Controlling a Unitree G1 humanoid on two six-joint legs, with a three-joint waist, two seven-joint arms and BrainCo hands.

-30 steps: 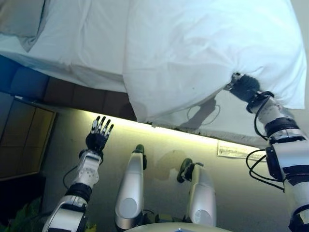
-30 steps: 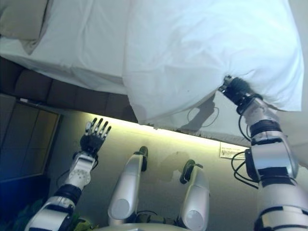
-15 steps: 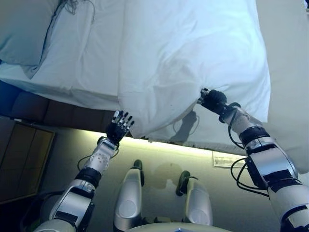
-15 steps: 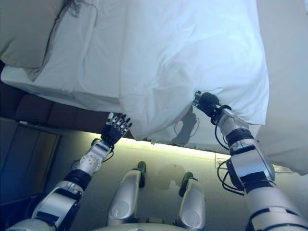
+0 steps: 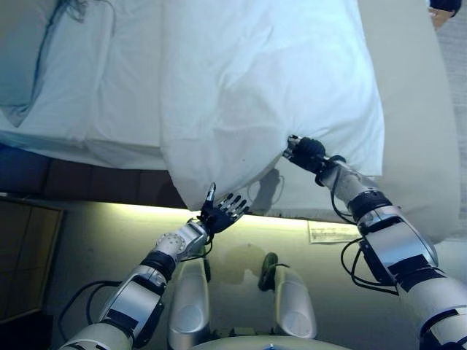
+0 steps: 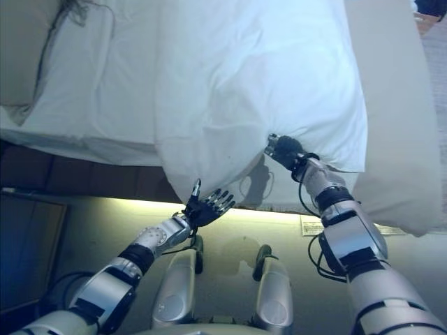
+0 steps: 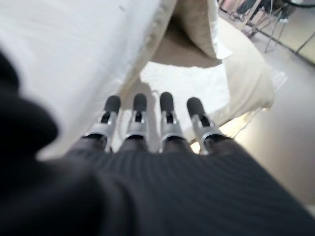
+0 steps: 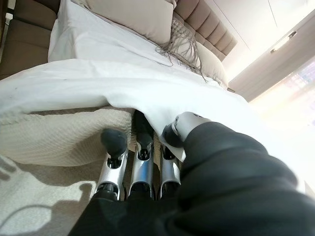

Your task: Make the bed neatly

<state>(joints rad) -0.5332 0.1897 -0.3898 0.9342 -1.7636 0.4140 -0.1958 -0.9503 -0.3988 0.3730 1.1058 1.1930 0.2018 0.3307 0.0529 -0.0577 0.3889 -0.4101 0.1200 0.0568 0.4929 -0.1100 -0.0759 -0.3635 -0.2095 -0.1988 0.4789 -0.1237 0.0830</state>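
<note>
A white duvet (image 5: 263, 80) lies over the bed, its near edge hanging off the side. My right hand (image 5: 306, 152) is shut on that edge: in the right wrist view the thumb (image 8: 184, 129) lies on top of the white cloth and the fingers (image 8: 114, 142) are under it. My left hand (image 5: 222, 211) is open, fingers spread, just below the duvet's hanging corner (image 5: 191, 195). In the left wrist view its straight fingers (image 7: 165, 115) are next to the white cloth (image 7: 74, 54). A white sheet (image 5: 109, 87) and a pillow (image 5: 18, 58) lie to the left.
A beige cover (image 5: 416, 138) lies on the bed's right part. The dark padded bed base (image 5: 73, 182) has a lit strip below it. A paper label (image 5: 332, 232) lies on the floor. Pillows (image 8: 133, 17) stand by the headboard (image 8: 206, 34). A brown object (image 5: 444, 10) shows at the far right.
My left hand has moved right, to the duvet's hanging corner. My right hand has kept its hold on the edge. The camera has shifted.
</note>
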